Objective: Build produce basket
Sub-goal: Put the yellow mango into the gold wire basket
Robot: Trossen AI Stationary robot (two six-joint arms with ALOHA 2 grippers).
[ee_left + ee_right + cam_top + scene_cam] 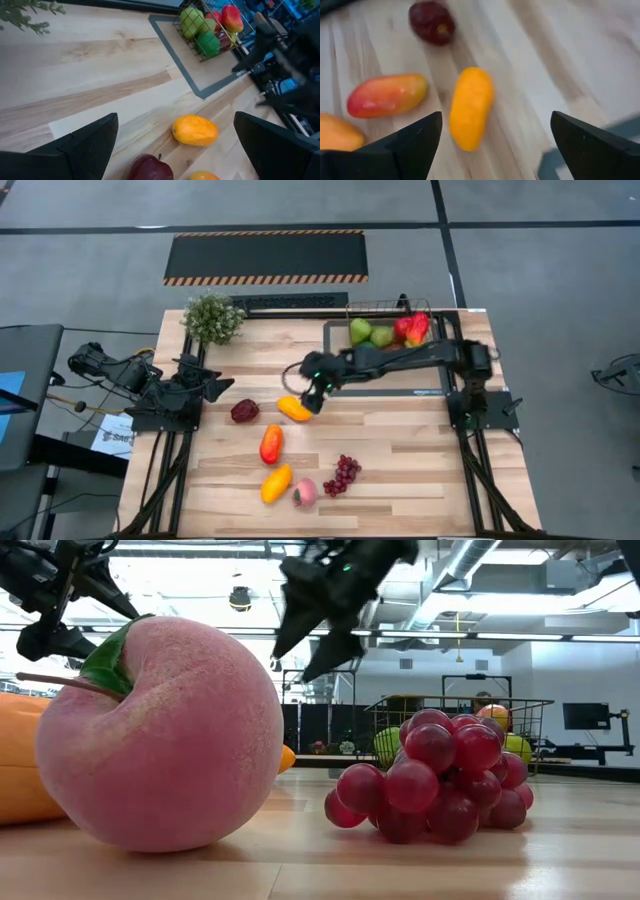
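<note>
The wire basket (372, 307) stands at the table's far right on a grey-framed mat and holds green and red produce (385, 333). Loose produce lies on the wood. An orange mango (294, 409) and a dark red apple (244, 411) lie mid-table. A red-orange mango (271, 444), a yellow-orange mango (276, 483), a pink peach (304, 493) and purple grapes (342, 474) lie nearer the front. My right gripper (311, 400) hangs open just above the orange mango (471, 107), slanting down and clear of it. My left gripper (222, 387) waits open at the table's left.
A green potted plant (212, 318) stands at the far left corner. The grey-framed mat (335, 365) covers the far right of the table, under my right arm. Bare wood lies between the loose fruit and the mat.
</note>
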